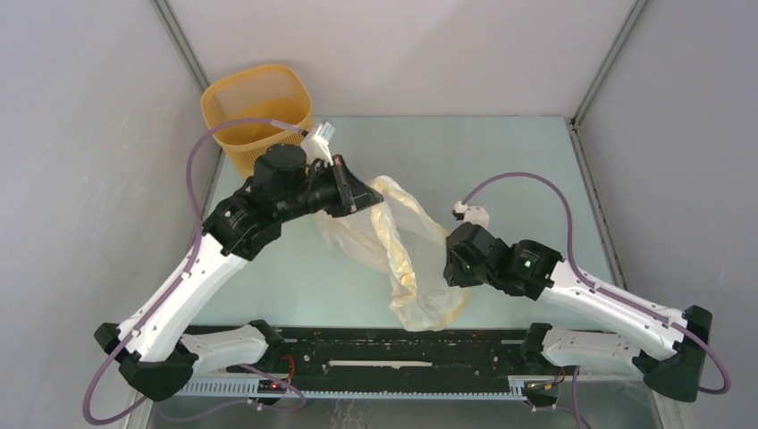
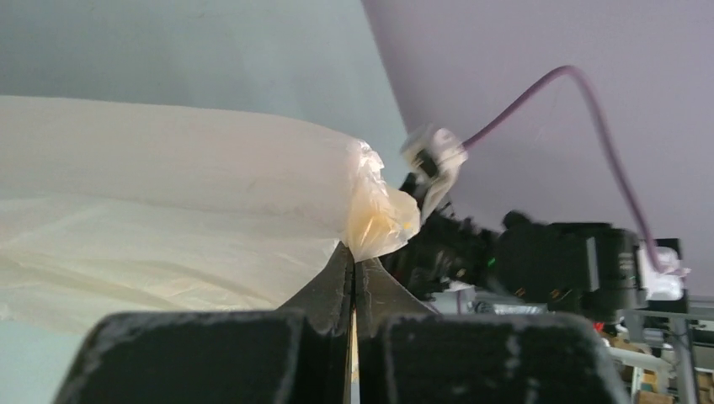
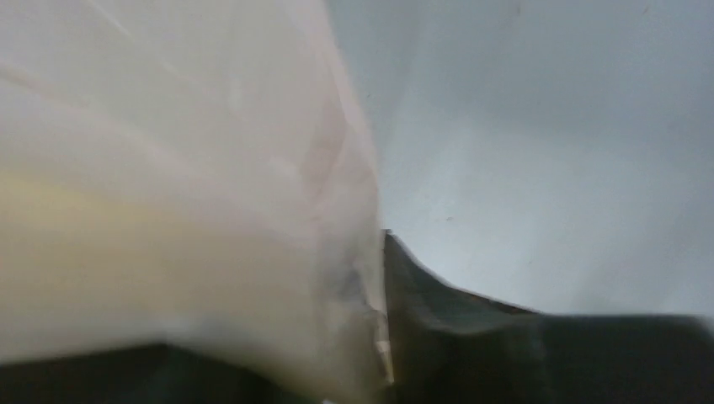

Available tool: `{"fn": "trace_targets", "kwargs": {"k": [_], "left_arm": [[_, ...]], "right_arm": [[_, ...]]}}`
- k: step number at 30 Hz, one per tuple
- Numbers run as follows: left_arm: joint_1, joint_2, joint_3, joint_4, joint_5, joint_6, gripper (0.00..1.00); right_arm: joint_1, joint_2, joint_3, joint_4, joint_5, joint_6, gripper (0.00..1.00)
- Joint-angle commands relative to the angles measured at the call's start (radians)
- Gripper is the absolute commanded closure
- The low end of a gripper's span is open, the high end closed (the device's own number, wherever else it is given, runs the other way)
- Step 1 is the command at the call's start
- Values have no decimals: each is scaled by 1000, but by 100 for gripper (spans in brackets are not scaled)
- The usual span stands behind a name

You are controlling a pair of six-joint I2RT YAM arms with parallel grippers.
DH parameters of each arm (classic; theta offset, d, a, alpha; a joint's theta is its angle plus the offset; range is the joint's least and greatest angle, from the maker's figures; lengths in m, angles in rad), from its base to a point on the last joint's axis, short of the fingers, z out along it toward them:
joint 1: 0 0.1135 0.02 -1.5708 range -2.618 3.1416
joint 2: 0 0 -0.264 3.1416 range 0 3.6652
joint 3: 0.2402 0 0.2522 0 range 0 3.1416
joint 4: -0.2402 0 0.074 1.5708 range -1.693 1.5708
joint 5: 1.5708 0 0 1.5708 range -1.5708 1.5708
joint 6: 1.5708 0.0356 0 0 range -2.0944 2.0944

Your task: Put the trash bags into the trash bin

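Observation:
The yellow-orange mesh trash bin (image 1: 257,109) stands upright at the far left corner of the table. The cream translucent trash bag (image 1: 404,255) hangs crumpled between the two arms, right of the bin. My left gripper (image 1: 365,194) is shut on the bag's upper end, right of the bin and well above the table. In the left wrist view the gripper (image 2: 354,252) pinches a bunched corner of the bag (image 2: 168,210). My right gripper (image 1: 450,259) is closing on the bag's right edge. In the right wrist view the bag (image 3: 168,210) covers one finger of the gripper (image 3: 380,252).
Grey enclosure walls rise close behind and left of the bin. A black rail (image 1: 393,349) runs along the near edge between the arm bases. The pale green tabletop (image 1: 501,161) lies bare at the far right. The right arm (image 2: 572,261) shows in the left wrist view.

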Motion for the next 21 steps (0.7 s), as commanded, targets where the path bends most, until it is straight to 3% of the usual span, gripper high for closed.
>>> {"fn": "trace_targets", "kwargs": {"k": [1, 2, 4, 5, 7, 11, 13, 15, 16, 18, 21], "left_arm": [[36, -14, -134, -39, -3, 65, 100], [51, 13, -167, -51, -1, 81, 100], [95, 95, -157, -56, 28, 85, 100], [111, 147, -115, -54, 39, 86, 100], [133, 250, 33, -57, 65, 76, 100], [111, 401, 554, -49, 107, 124, 100], [43, 461, 925, -132, 49, 297, 100], [-35, 443, 1100, -162, -30, 441, 100], [-63, 391, 1057, -126, -58, 484, 100], [-93, 210, 752, 24, -139, 474, 100], [-78, -26, 201, 190, -290, 360, 100]], "right_arm": [[-81, -68, -70, 143, -18, -3, 78], [-136, -55, -77, 180, -86, -25, 87], [-283, 10, -34, 221, -266, -43, 95], [-385, 57, 16, 216, -347, -41, 99], [-477, 168, 179, 148, -437, -52, 100], [-474, 336, 785, -159, -277, -136, 100], [-419, 348, 1032, -228, -221, -175, 100], [-351, 321, 1188, -236, -202, -179, 100], [-318, 288, 1196, -199, -206, -179, 100], [-260, 142, 1053, -63, -190, -183, 100], [-240, -96, 614, 170, -92, -120, 100]]}}
